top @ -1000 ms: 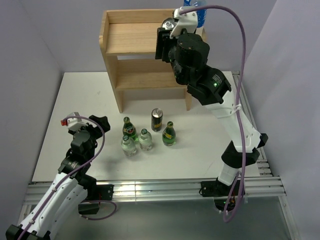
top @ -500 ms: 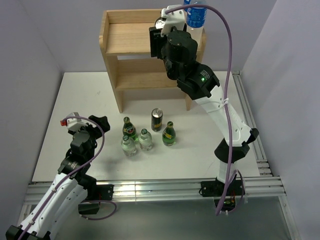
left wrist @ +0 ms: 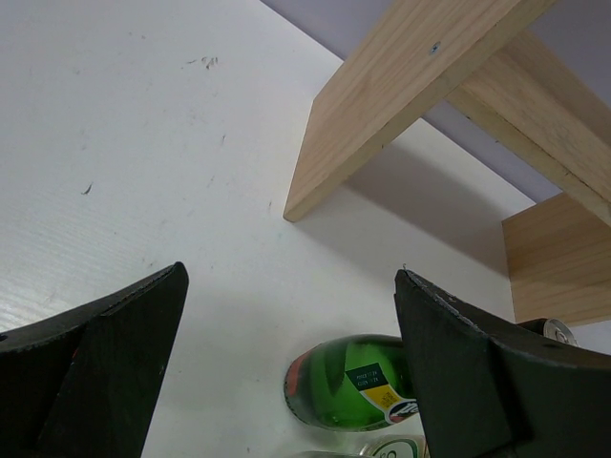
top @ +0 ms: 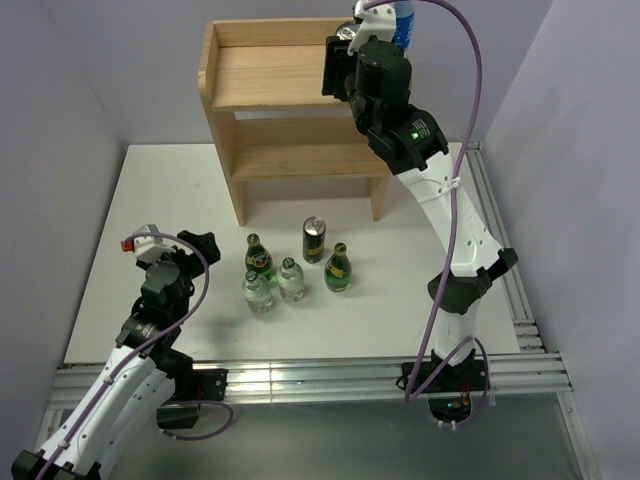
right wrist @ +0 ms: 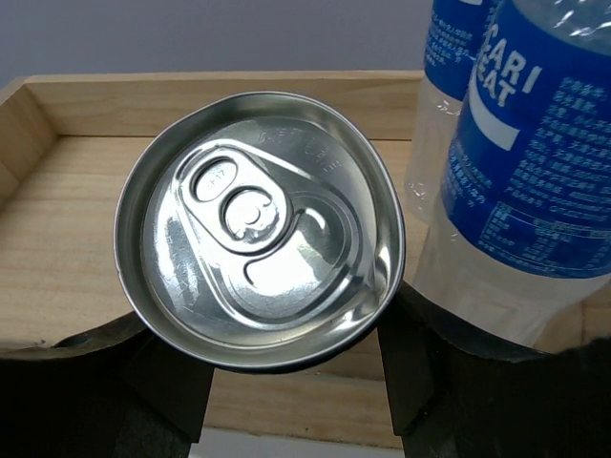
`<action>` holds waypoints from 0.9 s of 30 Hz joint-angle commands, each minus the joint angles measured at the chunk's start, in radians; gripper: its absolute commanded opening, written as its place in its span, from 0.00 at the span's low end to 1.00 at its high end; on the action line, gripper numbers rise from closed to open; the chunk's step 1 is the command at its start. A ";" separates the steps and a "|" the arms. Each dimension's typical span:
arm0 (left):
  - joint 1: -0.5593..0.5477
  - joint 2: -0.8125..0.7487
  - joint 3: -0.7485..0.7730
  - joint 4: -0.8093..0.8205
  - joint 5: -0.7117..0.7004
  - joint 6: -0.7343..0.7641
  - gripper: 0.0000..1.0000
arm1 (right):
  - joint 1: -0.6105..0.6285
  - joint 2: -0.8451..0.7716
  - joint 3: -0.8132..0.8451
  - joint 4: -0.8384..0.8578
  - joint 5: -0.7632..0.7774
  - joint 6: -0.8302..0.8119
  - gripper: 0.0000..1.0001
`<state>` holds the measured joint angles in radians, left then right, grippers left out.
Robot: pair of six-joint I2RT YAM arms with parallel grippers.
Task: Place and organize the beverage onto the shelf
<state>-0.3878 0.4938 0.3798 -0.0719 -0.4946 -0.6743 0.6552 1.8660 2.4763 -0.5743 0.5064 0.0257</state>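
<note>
Can (right wrist: 260,239) between right jaws, beside bottle (right wrist: 520,181)

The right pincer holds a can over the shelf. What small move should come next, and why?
Probably lower the can straight down onto the upper board: the right pincer grips it over bare wood beside the Pocari bottles, and its base is hidden.

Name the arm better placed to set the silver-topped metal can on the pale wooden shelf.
Right. The right gripper is shut on the silver-topped metal can at the pale wooden shelf's upper board, beside blue-labelled plastic bottles. The left gripper is open, low over the table.
</note>
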 commanded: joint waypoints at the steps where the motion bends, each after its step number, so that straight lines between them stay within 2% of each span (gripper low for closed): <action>1: -0.003 0.002 -0.001 0.021 -0.013 -0.001 0.97 | -0.009 -0.013 0.038 0.123 -0.052 0.033 0.00; 11: -0.003 0.002 0.001 0.015 -0.018 -0.002 0.97 | -0.019 0.013 0.021 0.120 -0.065 0.045 0.00; 14: -0.003 0.002 0.002 0.012 -0.021 -0.002 0.97 | -0.020 0.019 0.012 0.125 -0.063 0.046 0.14; 15: -0.003 0.002 0.002 0.012 -0.021 -0.002 0.97 | -0.020 0.021 0.009 0.125 -0.065 0.046 0.27; 17: -0.003 0.002 0.004 0.012 -0.021 -0.002 0.97 | -0.022 0.025 0.007 0.125 -0.066 0.045 0.44; 18: -0.003 0.002 0.004 0.011 -0.022 -0.002 0.97 | -0.022 0.030 0.009 0.122 -0.066 0.046 0.59; 21: -0.003 0.000 0.007 0.011 -0.024 -0.002 0.97 | -0.022 0.038 0.007 0.123 -0.065 0.045 0.68; 25: -0.003 -0.001 0.007 0.011 -0.022 -0.002 0.97 | -0.022 0.044 0.001 0.123 -0.060 0.045 0.75; 27: -0.003 -0.003 0.008 0.008 -0.025 -0.004 0.97 | -0.020 0.045 -0.005 0.126 -0.062 0.045 0.86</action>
<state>-0.3878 0.4953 0.3798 -0.0727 -0.4980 -0.6743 0.6407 1.9121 2.4729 -0.5041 0.4503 0.0681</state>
